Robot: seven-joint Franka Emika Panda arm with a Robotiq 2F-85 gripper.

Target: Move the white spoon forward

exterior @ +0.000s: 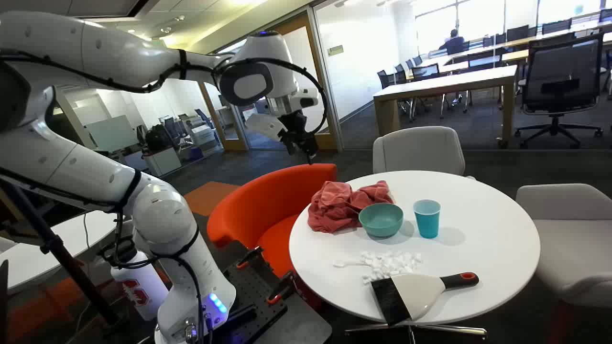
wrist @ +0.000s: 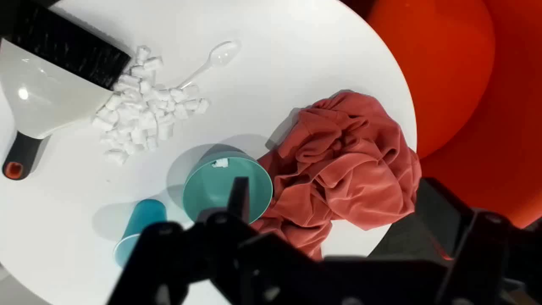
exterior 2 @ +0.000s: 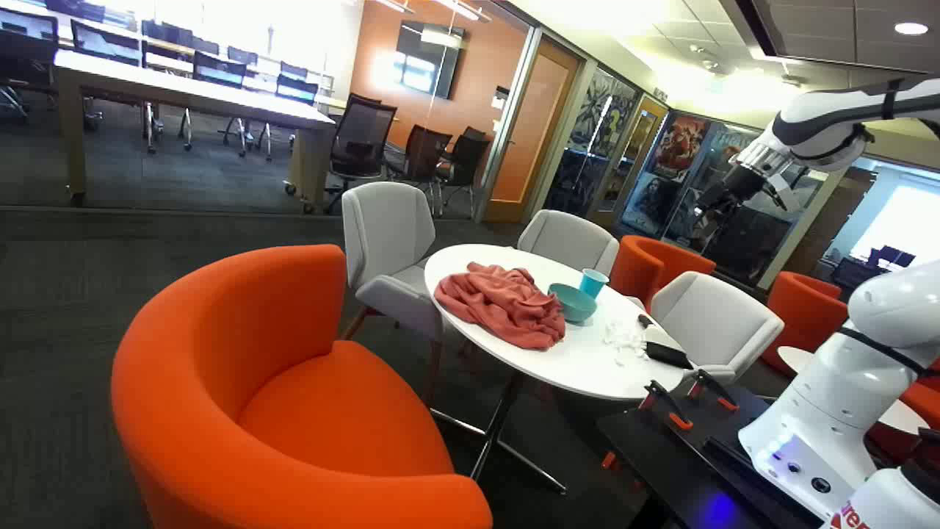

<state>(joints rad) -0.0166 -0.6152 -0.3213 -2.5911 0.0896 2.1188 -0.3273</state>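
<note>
The white spoon (wrist: 210,62) lies flat on the white round table (wrist: 271,34) in the wrist view, its bowl pointing away from a pile of white pieces (wrist: 142,110) and its handle end reaching the pile. In an exterior view the spoon (exterior: 341,263) shows faintly at the pile's edge. In an exterior view I cannot make it out against the pile (exterior 2: 624,336). My gripper (wrist: 335,184) is open and empty, its fingers wide apart in the wrist view. It hangs high above the table level, apart from the spoon, in both exterior views (exterior: 300,145) (exterior 2: 738,202).
A red cloth (wrist: 351,161), a green bowl (wrist: 211,182) with a white piece inside and a blue cup (wrist: 144,218) stand together. A wide black-bristled brush (wrist: 55,93) lies beside the pile. An orange chair (exterior: 272,205) and grey chairs (exterior: 420,150) surround the table.
</note>
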